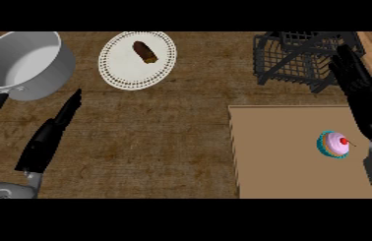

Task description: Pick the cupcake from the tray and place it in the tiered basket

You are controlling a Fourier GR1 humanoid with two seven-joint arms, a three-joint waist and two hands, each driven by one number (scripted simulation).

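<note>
A cupcake (335, 144) with pink frosting, a red cherry and a teal wrapper stands upright on the tan tray (283, 151) at the right. The black wire tiered basket (298, 58) sits beyond the tray at the upper right. My right hand (352, 75) is open, its fingers straight, stretched over the basket's right side and the tray's far right edge, beyond and slightly right of the cupcake, apart from it. My left hand (51, 134) rests open at the lower left, fingers pointing up the counter, holding nothing.
A white plate (138, 60) with a brown pastry (144, 51) lies at the top centre. A grey pot (33, 63) stands at the upper left, near my left hand. Bare wooden counter (167, 136) lies between the hands.
</note>
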